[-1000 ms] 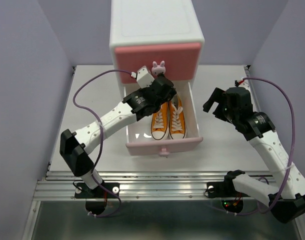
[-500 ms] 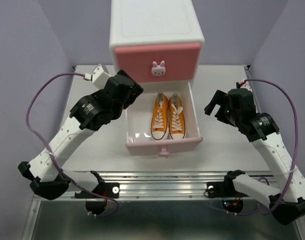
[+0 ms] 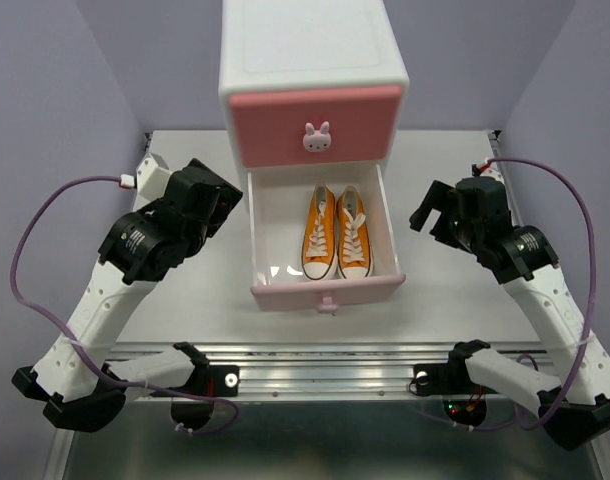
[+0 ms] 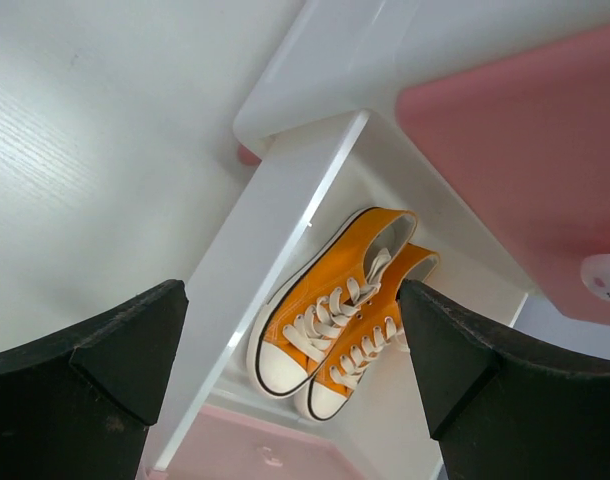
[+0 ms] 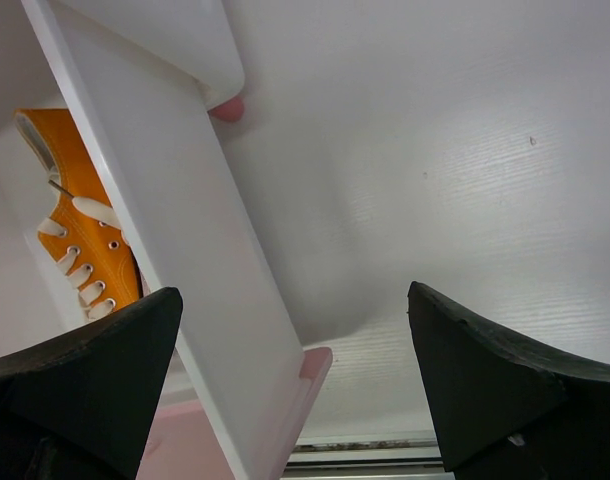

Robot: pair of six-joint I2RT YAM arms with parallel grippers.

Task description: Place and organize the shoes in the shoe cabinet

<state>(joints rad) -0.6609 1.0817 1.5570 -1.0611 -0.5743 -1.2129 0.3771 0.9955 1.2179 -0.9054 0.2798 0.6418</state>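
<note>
The shoes (image 3: 322, 238) are orange with white laces, the shoe cabinet (image 3: 310, 50) white with pink drawer fronts (image 3: 355, 112).

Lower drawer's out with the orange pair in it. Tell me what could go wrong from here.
1. The lower drawer stands pulled out; a push on one corner of its front may skew it, or shove the cabinet backward.
2. The left gripper and right gripper, both open, hang high, off to either side of the drawer; a careless move down may knock its walls.
3. The orange shoes lie loose right of centre; a hard shut may slide them.
</note>
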